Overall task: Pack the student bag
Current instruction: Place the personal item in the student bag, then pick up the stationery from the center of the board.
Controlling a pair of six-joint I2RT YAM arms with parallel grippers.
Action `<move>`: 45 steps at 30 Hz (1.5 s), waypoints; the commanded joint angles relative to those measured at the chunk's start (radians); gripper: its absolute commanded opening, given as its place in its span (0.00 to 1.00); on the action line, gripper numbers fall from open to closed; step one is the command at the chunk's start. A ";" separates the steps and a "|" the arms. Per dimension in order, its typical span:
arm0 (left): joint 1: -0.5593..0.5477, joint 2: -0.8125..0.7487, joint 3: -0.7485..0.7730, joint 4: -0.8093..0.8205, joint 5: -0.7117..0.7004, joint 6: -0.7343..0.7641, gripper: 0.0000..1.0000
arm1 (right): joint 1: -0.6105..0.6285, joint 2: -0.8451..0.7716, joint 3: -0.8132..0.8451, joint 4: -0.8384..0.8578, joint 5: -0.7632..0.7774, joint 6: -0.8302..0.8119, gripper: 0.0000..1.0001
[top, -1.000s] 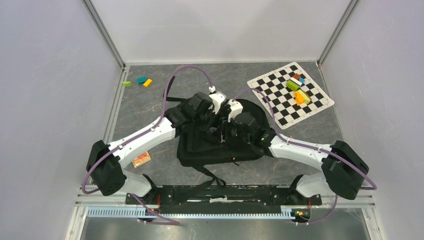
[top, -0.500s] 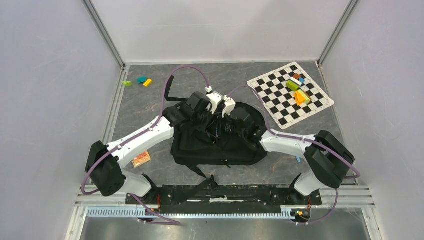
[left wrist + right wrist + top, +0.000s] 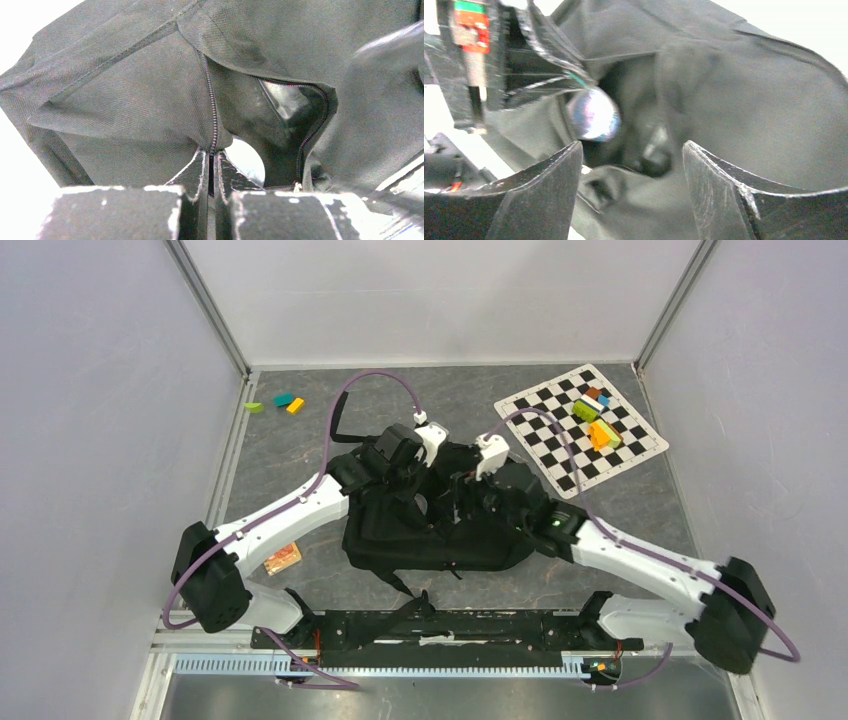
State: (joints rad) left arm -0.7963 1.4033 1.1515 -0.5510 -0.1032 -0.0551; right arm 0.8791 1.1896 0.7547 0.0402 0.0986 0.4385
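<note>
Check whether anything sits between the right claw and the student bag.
Nothing visible does. The right claw stands open just in front of the student bag, with bag fabric showing between its fingers. The left claw pinches the bag's zipper edge off to the side, not between.

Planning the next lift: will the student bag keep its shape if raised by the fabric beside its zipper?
Probably floppy: the student bag lies slumped and creased, and fabric pinched in the left gripper tents into folds. Its coarse weave should resist slipping. The loose straps would likely dangle.
</note>
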 commanded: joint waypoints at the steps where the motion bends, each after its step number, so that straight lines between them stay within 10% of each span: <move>1: -0.009 -0.021 0.015 0.065 0.003 0.023 0.02 | -0.053 -0.149 -0.001 -0.321 0.230 -0.097 0.81; 12: -0.009 -0.015 0.014 0.074 0.038 0.014 0.02 | -0.436 -0.363 -0.156 -0.606 0.359 -0.153 0.89; 20: -0.009 -0.013 0.016 0.075 0.041 0.016 0.02 | -0.696 -0.304 -0.284 -0.477 0.107 -0.204 0.81; 45: -0.009 -0.034 0.011 0.085 0.085 0.005 0.02 | -0.789 -0.162 -0.320 -0.434 0.094 -0.208 0.68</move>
State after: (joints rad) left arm -0.7959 1.4033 1.1515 -0.5430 -0.0681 -0.0551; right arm 0.0952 1.0092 0.4362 -0.4152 0.1844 0.2382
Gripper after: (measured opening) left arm 0.045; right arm 0.679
